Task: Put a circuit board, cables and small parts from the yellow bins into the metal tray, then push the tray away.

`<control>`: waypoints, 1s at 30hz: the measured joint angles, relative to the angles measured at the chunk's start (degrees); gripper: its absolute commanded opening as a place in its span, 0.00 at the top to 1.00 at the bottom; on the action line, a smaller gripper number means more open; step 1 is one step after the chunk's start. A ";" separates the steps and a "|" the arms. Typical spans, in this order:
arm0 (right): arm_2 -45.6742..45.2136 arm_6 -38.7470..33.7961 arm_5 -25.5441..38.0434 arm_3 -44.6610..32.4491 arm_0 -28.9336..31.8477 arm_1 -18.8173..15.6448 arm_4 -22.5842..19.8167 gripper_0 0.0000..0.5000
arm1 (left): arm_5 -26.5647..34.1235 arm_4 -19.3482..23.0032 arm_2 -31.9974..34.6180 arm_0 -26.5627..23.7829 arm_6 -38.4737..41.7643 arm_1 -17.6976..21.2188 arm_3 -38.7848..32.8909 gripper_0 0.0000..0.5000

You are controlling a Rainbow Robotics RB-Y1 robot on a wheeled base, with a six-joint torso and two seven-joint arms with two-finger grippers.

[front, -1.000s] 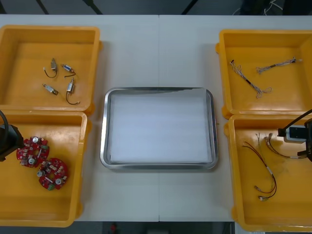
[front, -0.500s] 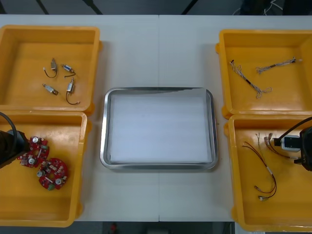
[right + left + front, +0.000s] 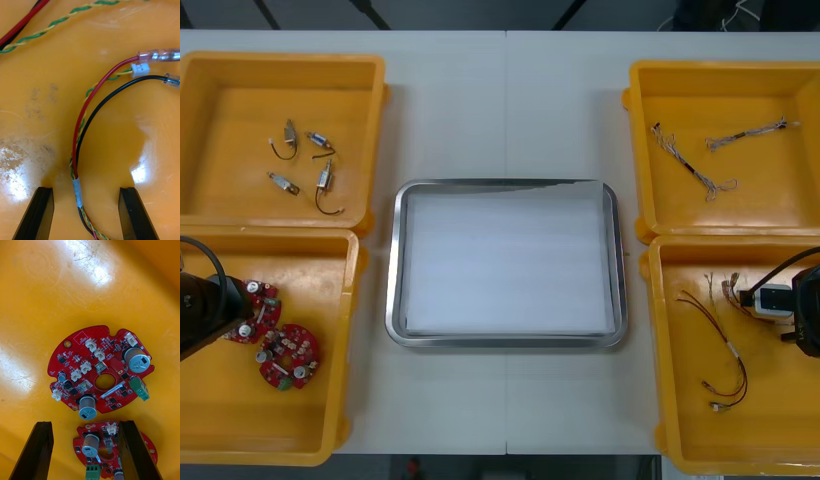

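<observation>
— From above, what do the bins hold?
— The far-left bin (image 3: 230, 110) has four small metal parts (image 3: 325, 178). The near-left bin (image 3: 240, 410) has two round red circuit boards (image 3: 288, 355), just beside each other. Thin pale cables (image 3: 695, 172) lie in the far-right bin (image 3: 750, 95), and red and black cables (image 3: 728, 352) in the near-right bin (image 3: 770, 410). The metal tray (image 3: 393, 300) sits between them, white inside.
— And the right wrist?
— The right gripper (image 3: 85, 189) is low over the bin floor with its fingers apart. A cable bundle (image 3: 77, 187) of red, black and green-yellow twisted wire runs between them, touching neither.
— The left wrist?
— The left gripper (image 3: 84, 423) also has its fingers apart, low over the boards. The nearer board (image 3: 99, 450) lies between them, its edge behind one finger. The farther board (image 3: 101, 371) lies just beyond the tips.
</observation>
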 measured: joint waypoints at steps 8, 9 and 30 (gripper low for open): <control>0.08 0.00 -0.08 0.71 0.00 0.00 0.02 0.07 | -1.74 -1.62 -2.45 0.00 0.03 0.00 0.17 0.00; 0.08 0.00 -0.08 0.72 0.00 0.00 0.02 0.19 | -2.00 -1.72 -2.68 0.00 0.03 0.00 0.23 0.00; 0.41 0.03 0.40 0.74 -0.29 -0.37 -1.57 1.00 | -2.80 -3.50 -5.87 -0.26 0.06 -1.16 2.60 0.00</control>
